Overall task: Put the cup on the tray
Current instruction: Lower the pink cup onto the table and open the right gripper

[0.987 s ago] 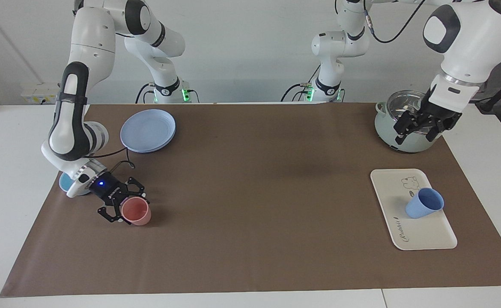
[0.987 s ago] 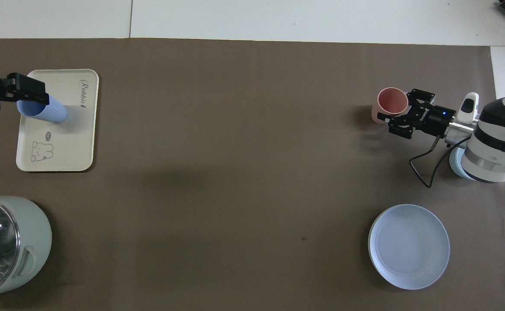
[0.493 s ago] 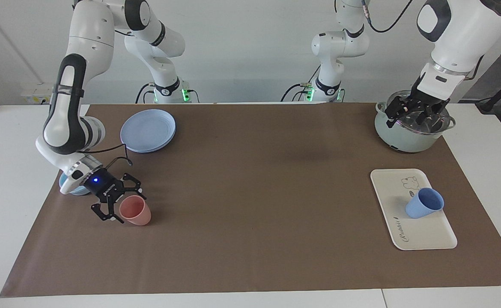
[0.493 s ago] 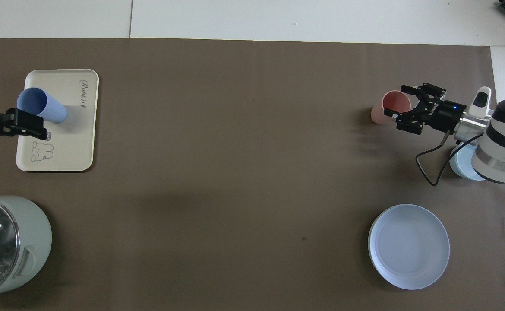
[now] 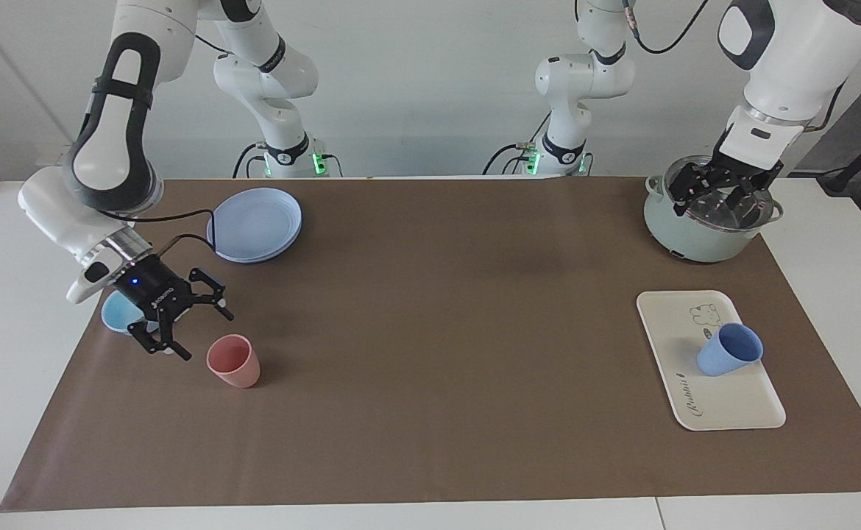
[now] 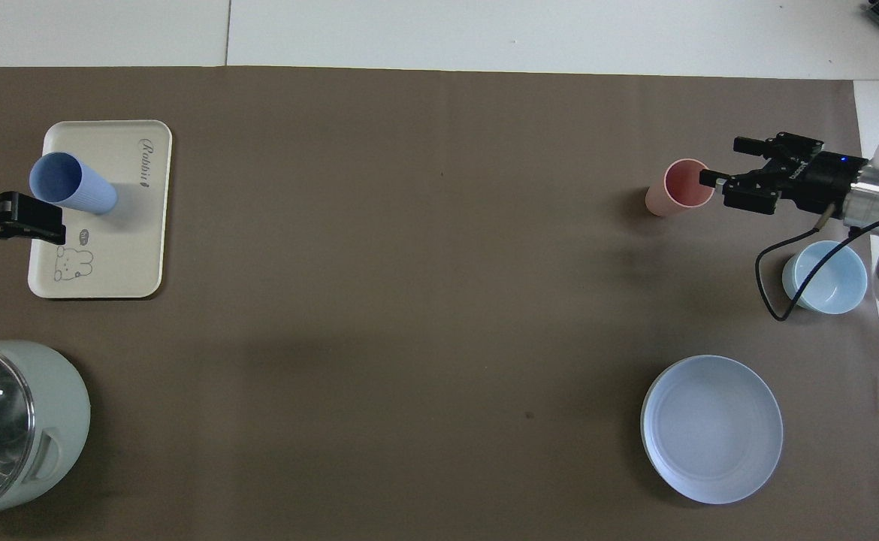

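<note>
- I have the cup (image 5: pixel 728 350) standing upright on the tray (image 5: pixel 739 408), around the tray's middle, free of both grippers.
- The tray lies flat on the brown mat (image 5: pixel 438 309) toward my left arm's end of the table, with the bear drawing at the end nearer the robots and the script lettering at the other end.
- My left gripper (image 5: pixel 722 197) is up in the air near the tray; its fingers are spread and it holds nothing.
- The pale green pot sits nearer the robots than the tray, and its glass lid is on.
- My right gripper (image 5: pixel 199 335) hangs tilted just beside the pink cup (image 5: pixel 233 361), fingers wide apart, nothing between them.
- In the facing view I see a gap between the pink cup and the nearest fingertip, so no contact.
- The pink cup stands upright on the mat toward my right arm's end.
- The light-blue bowl (image 6: pixel 826 276) sits close to it near the mat's edge, partly under my right arm.
- The round blue plate (image 5: pixel 254 224) lies nearer the robots than the bowl.
</note>
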